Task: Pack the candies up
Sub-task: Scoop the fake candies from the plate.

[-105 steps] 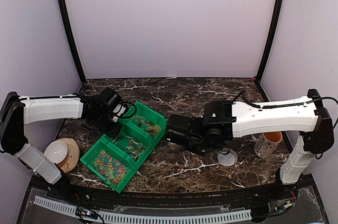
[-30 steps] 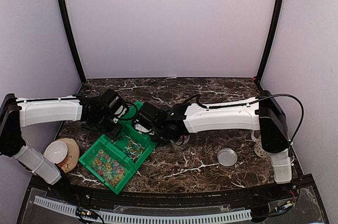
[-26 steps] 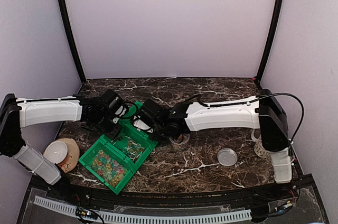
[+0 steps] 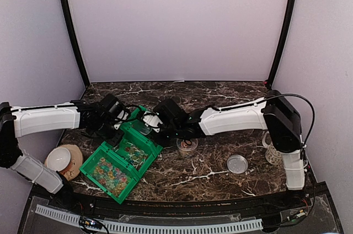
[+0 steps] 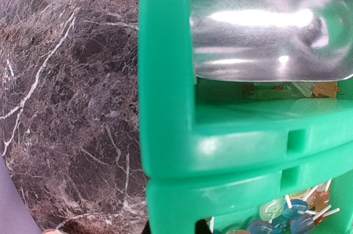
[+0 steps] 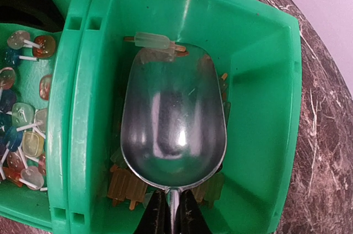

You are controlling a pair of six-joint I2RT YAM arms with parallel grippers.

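The right gripper (image 6: pixel 171 212) is clamped on the thin handle of a metal scoop (image 6: pixel 174 123), whose shiny bowl reaches straight ahead of the fingertips and faces up inside the end compartment of the green bin (image 6: pixel 259 96). Flat candies (image 6: pixel 124 187) on sticks lie under the scoop just beside the fingertips, and one pale green piece rests across the scoop's far tip. Left of this gripper, past a divider, the next compartment holds more of them in mixed colours (these look like small lollipops). The left gripper (image 4: pixel 115 130) is closed on the bin's wall, its own fingertips just showing at the bottom edge of the wrist view, with the scoop just ahead of it. A clear tub (image 4: pixel 187 144) stands behind the right gripper, beside its wrist; its lid (image 4: pixel 237 163) lies well apart.
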